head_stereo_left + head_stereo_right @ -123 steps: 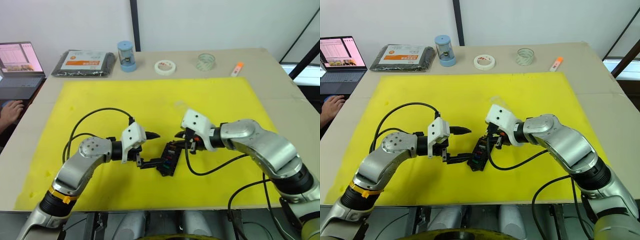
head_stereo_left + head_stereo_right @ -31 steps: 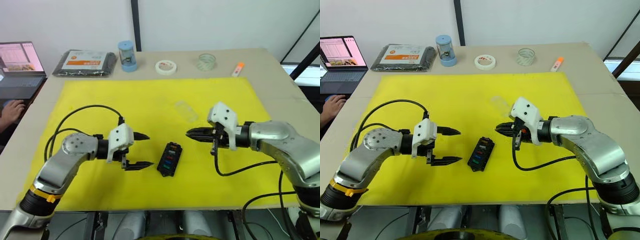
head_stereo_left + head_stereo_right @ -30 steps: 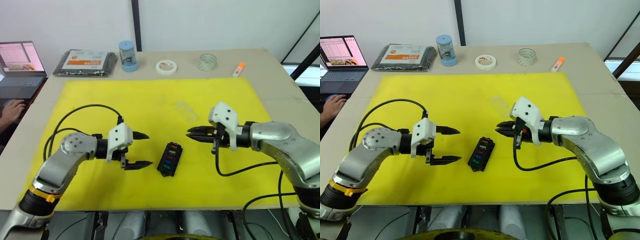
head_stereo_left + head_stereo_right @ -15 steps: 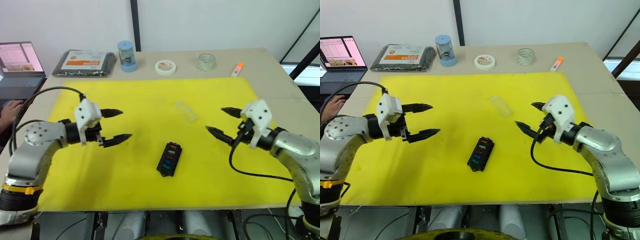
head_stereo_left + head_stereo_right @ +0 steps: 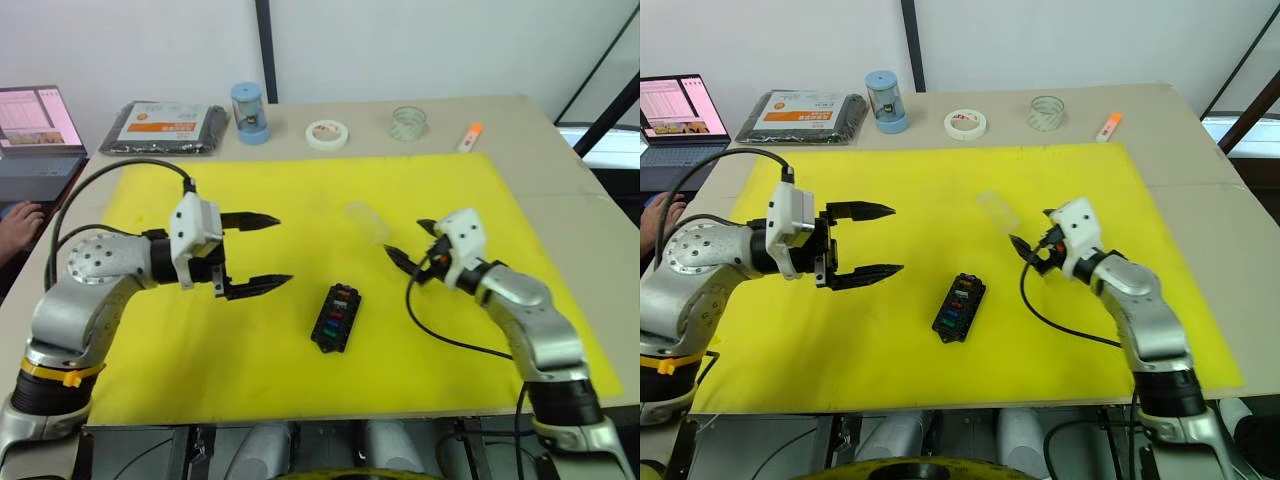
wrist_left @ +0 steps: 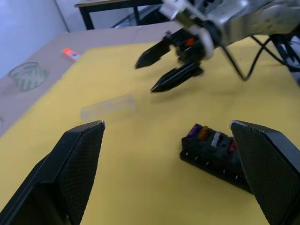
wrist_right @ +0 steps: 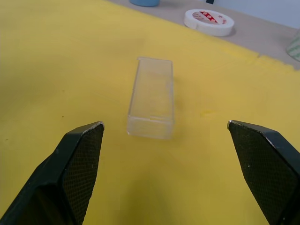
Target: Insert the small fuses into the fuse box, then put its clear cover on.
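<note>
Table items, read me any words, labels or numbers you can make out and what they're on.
None can be read.
Black packet: orange and white label, print too small.
White tape roll: red marks on its top face, too blurred.
Laptop: screen content too small.
Fuse box: fuses carry no legible numbers.
</note>
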`<state>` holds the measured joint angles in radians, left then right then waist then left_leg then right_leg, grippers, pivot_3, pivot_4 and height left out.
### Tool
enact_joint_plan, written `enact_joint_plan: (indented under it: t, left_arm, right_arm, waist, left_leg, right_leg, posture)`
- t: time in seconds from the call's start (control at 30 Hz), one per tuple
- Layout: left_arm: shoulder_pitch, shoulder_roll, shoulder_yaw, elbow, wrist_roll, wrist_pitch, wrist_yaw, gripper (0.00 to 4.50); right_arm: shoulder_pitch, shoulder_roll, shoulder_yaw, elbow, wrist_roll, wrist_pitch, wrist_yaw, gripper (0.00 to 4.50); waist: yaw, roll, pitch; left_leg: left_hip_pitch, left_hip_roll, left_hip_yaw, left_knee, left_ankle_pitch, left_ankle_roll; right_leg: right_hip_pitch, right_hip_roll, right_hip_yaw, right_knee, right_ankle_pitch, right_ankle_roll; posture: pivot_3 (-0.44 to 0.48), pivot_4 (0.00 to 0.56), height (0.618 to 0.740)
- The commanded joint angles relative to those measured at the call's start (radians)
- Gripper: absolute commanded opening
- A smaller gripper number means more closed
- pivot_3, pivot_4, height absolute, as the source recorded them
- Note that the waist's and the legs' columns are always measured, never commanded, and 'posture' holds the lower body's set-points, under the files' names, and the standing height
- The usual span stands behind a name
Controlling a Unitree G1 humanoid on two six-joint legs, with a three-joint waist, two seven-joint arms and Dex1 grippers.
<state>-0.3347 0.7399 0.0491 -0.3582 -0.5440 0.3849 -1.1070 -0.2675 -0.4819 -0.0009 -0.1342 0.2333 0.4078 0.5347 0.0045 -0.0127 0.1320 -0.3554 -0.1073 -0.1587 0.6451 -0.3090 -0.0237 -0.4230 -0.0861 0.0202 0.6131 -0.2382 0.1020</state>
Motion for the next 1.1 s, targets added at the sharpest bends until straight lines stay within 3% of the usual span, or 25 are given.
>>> enact_joint_plan:
  t: [0.03,0.23,0.97,1.1]
  left_arm:
    - [-0.012,0.004,-0.004,-0.026,0.007,-0.027,-0.004,4.5]
    - [-0.007,0.003,-0.006,-0.046,-0.001,-0.019,0.003,4.5]
    - [0.028,0.0,-0.042,-0.077,0.024,-0.037,0.012,4.5]
    - [0.036,0.003,-0.04,-0.082,0.024,-0.036,0.012,4.5]
  right_arm:
    - [-0.059,0.044,0.028,0.08,-0.043,-0.056,-0.025,4.46]
    - [-0.143,0.104,0.05,0.252,-0.103,-0.084,-0.079,4.46]
    - [-0.223,0.24,0.043,0.455,-0.098,-0.201,-0.065,4.46]
    - [-0.213,0.237,0.049,0.462,-0.11,-0.215,-0.057,3.31]
  waist:
    - [0.0,0.0,0.0]
    - [0.0,0.0,0.0]
    - [-0.023,0.0,0.0]
    - [-0.024,0.0,0.0]
  left_leg:
    - [0.0,0.0,0.0,0.0,0.0,0.0]
    - [0.0,-0.001,0.0,0.0,0.0,0.0]
    - [0.001,0.001,0.0,0.0,0.0,0.0]
    - [0.002,0.001,0.0,0.0,0.0,0.0]
  right_leg:
    - [0.0,0.0,0.0,0.0,0.0,0.0]
    - [0.0,0.0,0.0,0.0,0.0,0.0]
    - [0.0,0.004,0.001,0.001,0.0,-0.001]
    - [0.0,0.004,0.001,0.001,0.0,-0.001]
  posture:
    - [0.0,0.15,0.74]
    - [0.0,0.15,0.74]
    - [0.0,0.15,0.74]
    - [0.0,0.15,0.74]
